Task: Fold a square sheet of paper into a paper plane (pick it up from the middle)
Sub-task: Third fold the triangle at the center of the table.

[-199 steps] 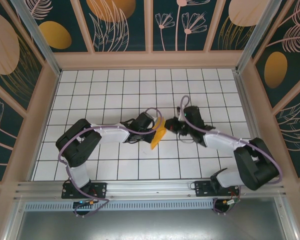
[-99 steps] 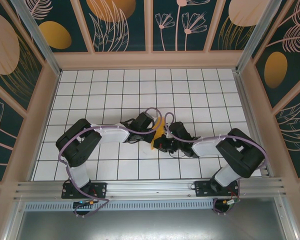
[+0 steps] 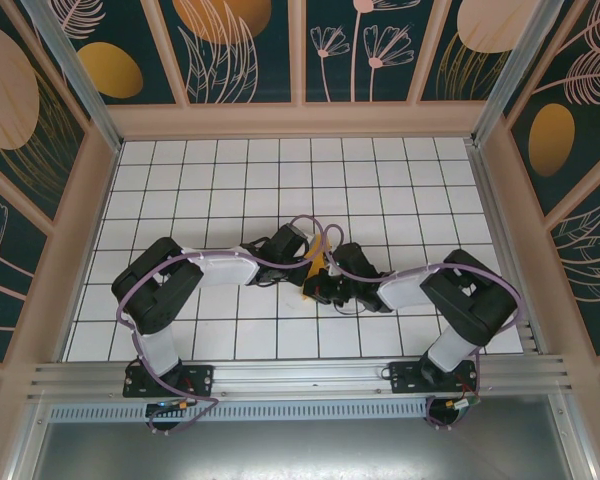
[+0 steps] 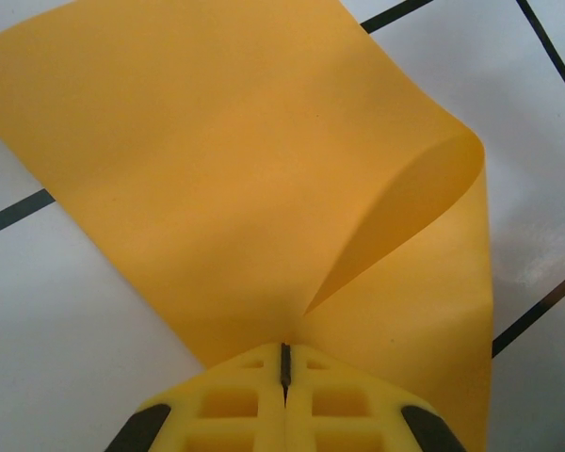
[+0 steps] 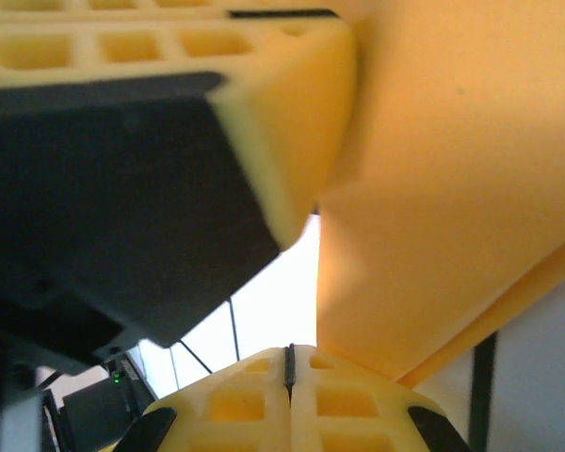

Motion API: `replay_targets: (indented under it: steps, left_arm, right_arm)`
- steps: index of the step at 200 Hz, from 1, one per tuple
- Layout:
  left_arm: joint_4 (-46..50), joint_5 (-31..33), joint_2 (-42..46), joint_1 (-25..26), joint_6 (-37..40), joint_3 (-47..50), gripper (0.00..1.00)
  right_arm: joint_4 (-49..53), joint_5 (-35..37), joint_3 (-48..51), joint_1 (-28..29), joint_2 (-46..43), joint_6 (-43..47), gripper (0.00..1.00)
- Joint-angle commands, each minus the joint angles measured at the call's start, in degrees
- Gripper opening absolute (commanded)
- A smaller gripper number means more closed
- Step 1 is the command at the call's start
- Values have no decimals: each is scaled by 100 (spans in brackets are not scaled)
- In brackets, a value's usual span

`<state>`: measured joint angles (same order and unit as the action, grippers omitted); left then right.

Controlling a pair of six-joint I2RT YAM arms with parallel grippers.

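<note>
Curled square sheet of paper at the middle of the table, left gripper clamped on its fold, right gripper fingers pressed together beside the sheet's edge.

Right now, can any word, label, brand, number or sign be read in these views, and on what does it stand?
None can be read.
The square sheet of paper is plain orange-yellow, with no print.
The left gripper has bare yellow fingers with no marking.
The table carries only black grid lines.
The wallpaper has leaf and oval patterns and no lettering.
</note>
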<state>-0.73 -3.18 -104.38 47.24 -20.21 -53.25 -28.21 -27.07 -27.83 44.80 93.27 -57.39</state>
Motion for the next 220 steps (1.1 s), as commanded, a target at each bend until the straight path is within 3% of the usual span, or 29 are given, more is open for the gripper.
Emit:
replay_targets:
  steps: [1, 42, 110, 183, 220]
  left_arm:
    - [225, -148, -272, 6, 39, 52, 0]
    - [231, -130, -263, 4, 41, 44, 0]
    - [252, -138, -259, 7, 51, 52, 0]
    - [254, -167, -258, 6, 47, 49, 0]
    - [271, -184, -276, 12, 69, 31, 0]
  right_arm:
    - [442, 124, -41, 55, 146, 35, 0]
    - [868, 255, -2, 126, 57, 160, 0]
    - [223, 52, 19, -247, -756, 219, 0]
    - [-36, -109, 5, -491, -119, 228, 0]
    - [481, 201, 139, -468, 108, 324, 0]
